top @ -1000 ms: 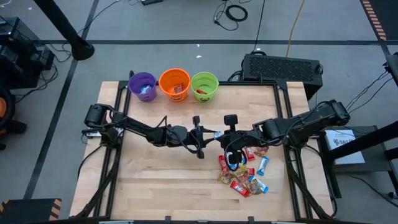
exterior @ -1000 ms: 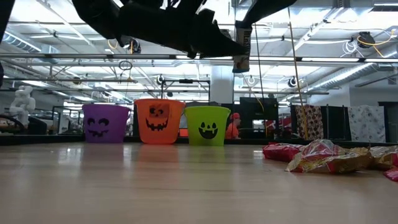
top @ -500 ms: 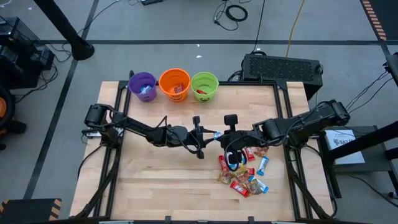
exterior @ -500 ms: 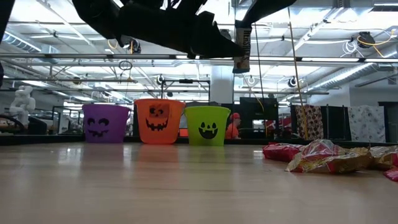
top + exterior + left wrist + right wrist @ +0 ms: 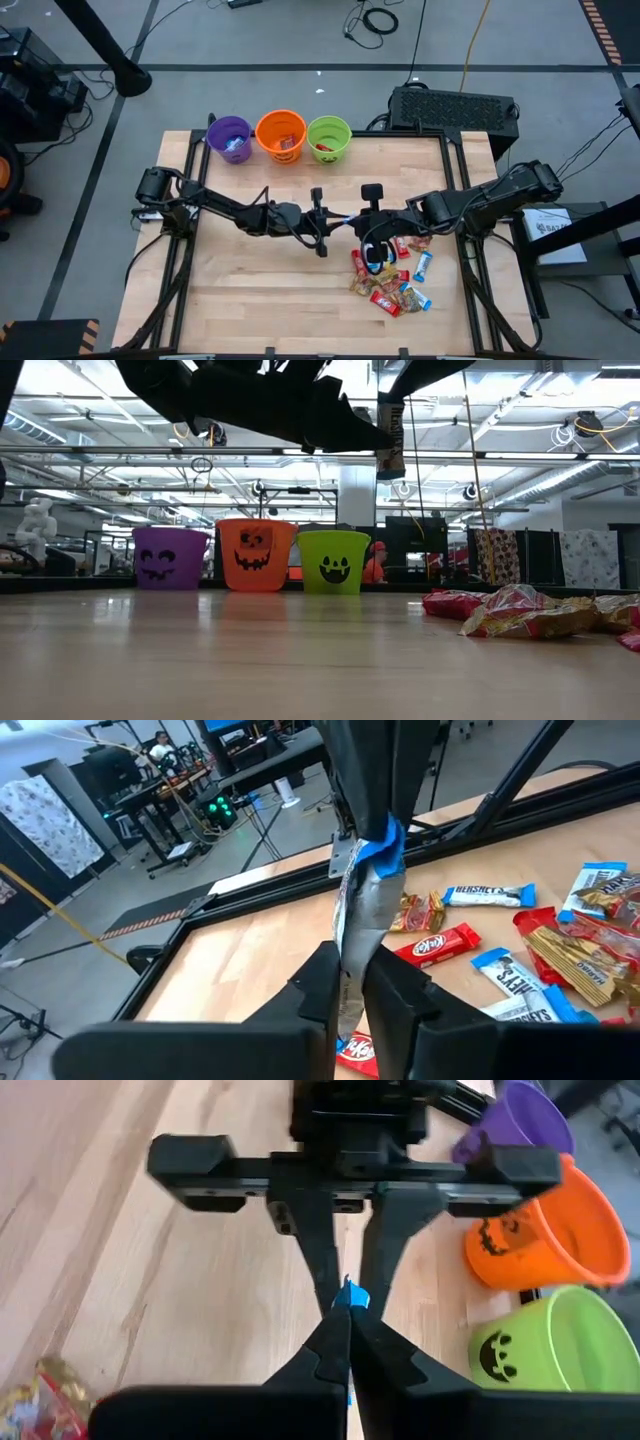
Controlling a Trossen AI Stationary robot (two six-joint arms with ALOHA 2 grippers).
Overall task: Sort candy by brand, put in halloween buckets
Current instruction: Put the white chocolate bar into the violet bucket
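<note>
The wooden table [image 5: 250, 300] is filling the middle of the high view, with both dark arms reaching in from its side edges and meeting near the centre. The left gripper [image 5: 335, 218] and the right gripper [image 5: 352, 217] are facing each other tip to tip, raised above the tabletop, as the low view shows them hanging at the top of the frame.

Both are pinching the same blue-and-silver candy bar [image 5: 362, 910]. In the left wrist view the left fingers [image 5: 322, 985] are standing narrow, closing on the lower end of the wrapper, while the right arm's fingers are clamping its blue upper end. In the right wrist view the right fingers [image 5: 330, 1342] are pressing fully together on the blue wrapper tip, with the left gripper's fingers just beyond, on either side of it.

Three halloween buckets are standing in a row at the upper middle of the high view, along the far edge of the table: the purple bucket [image 5: 229, 139], the orange bucket [image 5: 281, 135] and the green bucket [image 5: 329, 139], touching or nearly so. Each is already holding some candy.

The candy pile [image 5: 392, 280] is lying at the lower right of centre in the high view, below the right gripper: red, blue and gold wrappers, among them a KitKat [image 5: 438, 945] and a Hershey's bar [image 5: 488, 895].
</note>
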